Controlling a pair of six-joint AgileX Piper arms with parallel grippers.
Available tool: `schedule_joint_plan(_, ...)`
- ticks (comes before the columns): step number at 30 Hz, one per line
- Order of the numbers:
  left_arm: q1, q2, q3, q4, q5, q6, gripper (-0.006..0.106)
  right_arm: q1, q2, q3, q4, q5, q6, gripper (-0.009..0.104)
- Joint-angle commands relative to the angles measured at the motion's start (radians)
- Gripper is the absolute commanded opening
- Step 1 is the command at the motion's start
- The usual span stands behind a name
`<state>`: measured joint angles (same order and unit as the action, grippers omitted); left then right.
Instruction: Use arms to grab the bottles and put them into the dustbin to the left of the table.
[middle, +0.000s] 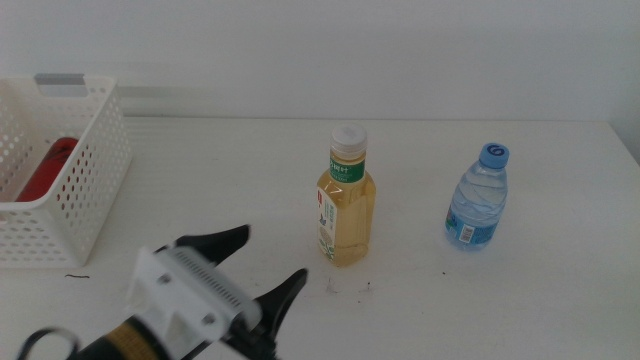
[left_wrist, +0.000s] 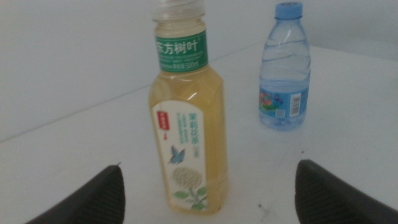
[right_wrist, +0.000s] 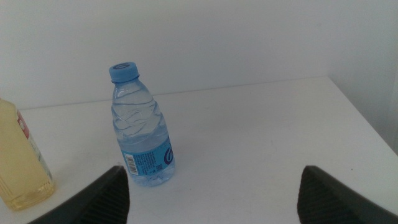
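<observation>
Left gripper (middle: 262, 262), jaws spread and empty, lines up near the tea bottle (middle: 346, 197); next, close in around it

A: How is the light?

B: Bright, even and soft. The white desk (middle: 500, 300) is near washed out, and the tea bottle (middle: 346, 200) and water bottle (middle: 477, 196) cast only faint, short shadows.

A: Any blur?

B: The left gripper (middle: 268, 266) is soft and out of focus in the middle view. In the wrist views the dark fingers (left_wrist: 93, 199) look blurred.
</observation>
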<state>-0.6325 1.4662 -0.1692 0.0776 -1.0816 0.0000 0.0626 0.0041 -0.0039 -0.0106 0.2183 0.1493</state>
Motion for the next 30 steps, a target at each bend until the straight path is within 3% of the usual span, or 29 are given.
schedule_joint_plan(1,0.032,0.079,-0.053,0.074,-0.046,-0.053,0.094,-0.004,-0.004,0.004,-0.009,-0.009,-0.007,0.087)
schedule_joint_plan(6,0.143,0.241,-0.165,0.296,-0.090,-0.134,0.094,-0.004,-0.004,0.004,-0.009,-0.009,-0.007,0.087)
schedule_joint_plan(10,0.194,0.343,-0.256,0.370,-0.116,-0.141,0.094,-0.004,-0.004,0.004,-0.009,-0.009,-0.007,0.087)
schedule_joint_plan(30,0.203,0.720,-0.687,0.478,-0.112,-0.295,0.094,-0.004,-0.004,0.004,-0.009,-0.009,-0.007,0.087)
